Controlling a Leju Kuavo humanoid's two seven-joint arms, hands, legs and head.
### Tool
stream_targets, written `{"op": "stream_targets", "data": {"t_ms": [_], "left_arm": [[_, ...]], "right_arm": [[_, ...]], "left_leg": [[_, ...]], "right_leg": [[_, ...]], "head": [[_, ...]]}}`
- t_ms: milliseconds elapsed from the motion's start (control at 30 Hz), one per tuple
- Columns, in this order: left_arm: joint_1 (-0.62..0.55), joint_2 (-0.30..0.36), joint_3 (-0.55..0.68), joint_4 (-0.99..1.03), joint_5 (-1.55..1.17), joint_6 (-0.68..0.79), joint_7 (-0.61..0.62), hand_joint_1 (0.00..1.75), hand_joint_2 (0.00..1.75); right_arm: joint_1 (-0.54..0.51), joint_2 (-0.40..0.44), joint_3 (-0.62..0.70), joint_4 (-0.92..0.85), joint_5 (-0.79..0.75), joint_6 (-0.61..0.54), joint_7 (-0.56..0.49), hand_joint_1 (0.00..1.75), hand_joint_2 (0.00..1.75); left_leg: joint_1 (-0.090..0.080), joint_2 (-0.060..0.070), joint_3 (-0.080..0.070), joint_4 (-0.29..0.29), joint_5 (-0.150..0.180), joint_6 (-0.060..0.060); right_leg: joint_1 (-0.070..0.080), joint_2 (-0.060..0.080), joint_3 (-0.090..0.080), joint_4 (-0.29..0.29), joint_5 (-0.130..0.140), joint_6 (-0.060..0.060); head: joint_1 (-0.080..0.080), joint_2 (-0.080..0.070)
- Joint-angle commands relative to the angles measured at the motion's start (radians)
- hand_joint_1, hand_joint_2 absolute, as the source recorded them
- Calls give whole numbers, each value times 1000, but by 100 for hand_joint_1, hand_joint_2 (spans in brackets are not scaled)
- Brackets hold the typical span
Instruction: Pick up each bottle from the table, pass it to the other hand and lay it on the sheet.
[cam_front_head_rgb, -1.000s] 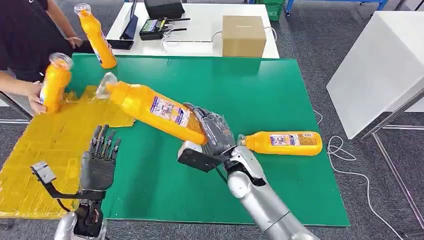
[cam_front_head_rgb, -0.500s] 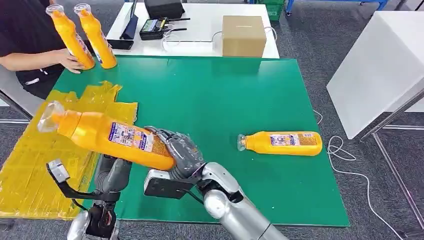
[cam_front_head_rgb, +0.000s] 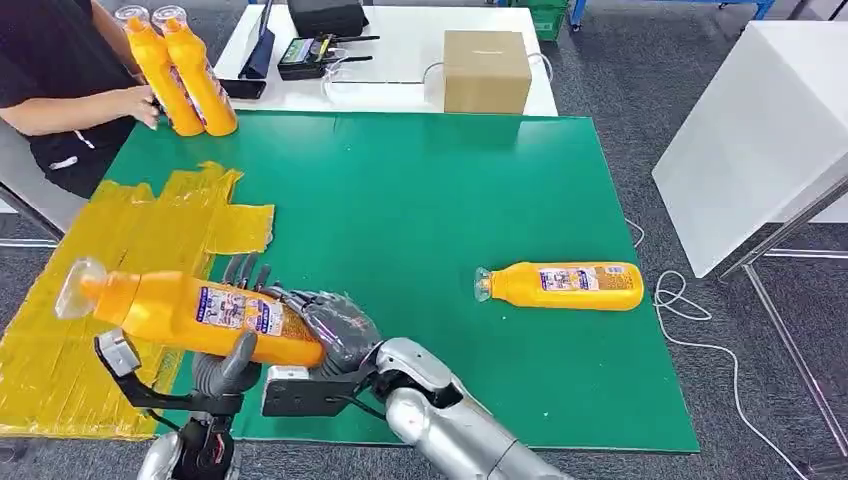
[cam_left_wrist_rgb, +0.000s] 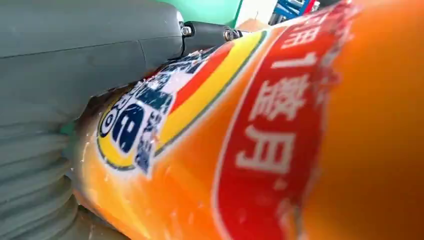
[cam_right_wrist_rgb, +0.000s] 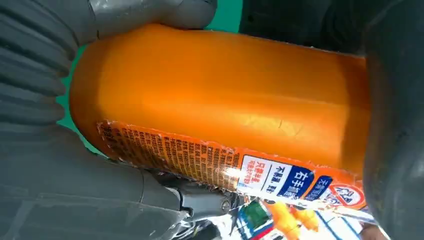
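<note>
Near the front edge of the green table (cam_front_head_rgb: 420, 190), my right hand (cam_front_head_rgb: 325, 325) grips the base end of an orange bottle (cam_front_head_rgb: 190, 312). The bottle lies almost level in the air, and its clear cap points out over the yellow sheet (cam_front_head_rgb: 60, 350), which covers the table's left side. My left hand (cam_front_head_rgb: 232, 352) is under the middle of this bottle; the thumb comes up in front of the label and the fingers stand up behind the bottle. In the left wrist view the label is pressed close against the thumb, but this hand is still open and does not grip yet. A second bottle (cam_front_head_rgb: 562, 286) lies on its side on the green surface to the right, well apart from both hands. At the far left corner, two more bottles (cam_front_head_rgb: 180, 70) stand upright, and a person's hand (cam_front_head_rgb: 135, 103) touches them.
</note>
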Motion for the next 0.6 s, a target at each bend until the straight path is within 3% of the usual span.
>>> {"op": "stream_targets", "data": {"t_ms": [33, 67, 600], "left_arm": [[-73, 10, -37, 6, -20, 9, -19, 52, 175], [-75, 8, -33, 7, -20, 9, -23, 175, 175], [-79, -16, 15, -18, -77, 50, -74, 175, 175]], "right_arm": [[-24, -4, 164, 172, 3, 50, -23, 175, 175], [-25, -5, 167, 170, 1, 49, -23, 175, 175], [-21, -17, 159, 174, 1, 26, -10, 173, 175]], "left_leg": [[1, -4, 2, -1, 0, 0], [2, -7, 5, -1, -1, 0], [2, -7, 5, -1, -1, 0]], "right_leg": [[1, -2, 3, -1, -1, -2], [2, -3, 6, -1, -2, -3], [2, -3, 6, -1, -2, -3]], "head": [[0, 0], [0, 0], [0, 0]]}}
